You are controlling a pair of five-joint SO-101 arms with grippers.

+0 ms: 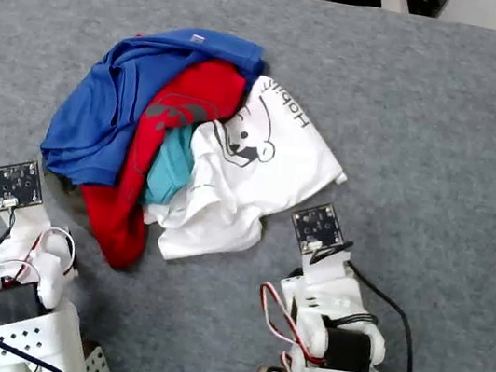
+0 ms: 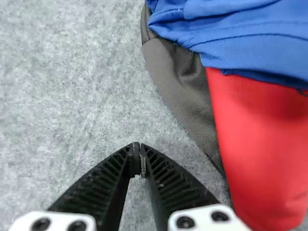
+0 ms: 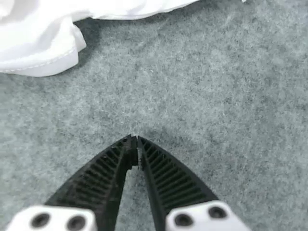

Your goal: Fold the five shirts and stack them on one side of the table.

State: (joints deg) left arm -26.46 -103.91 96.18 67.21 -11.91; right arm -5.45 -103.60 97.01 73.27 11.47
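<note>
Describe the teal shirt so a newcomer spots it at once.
On the grey table, find the heap of shirts. At its centre, between the red shirt and the white bear-print shirt, sits the teal shirt: a small, mostly covered patch, greener and paler than the blue shirt.

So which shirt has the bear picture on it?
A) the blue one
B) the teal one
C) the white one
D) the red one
C: the bear is printed on the white shirt.
</note>
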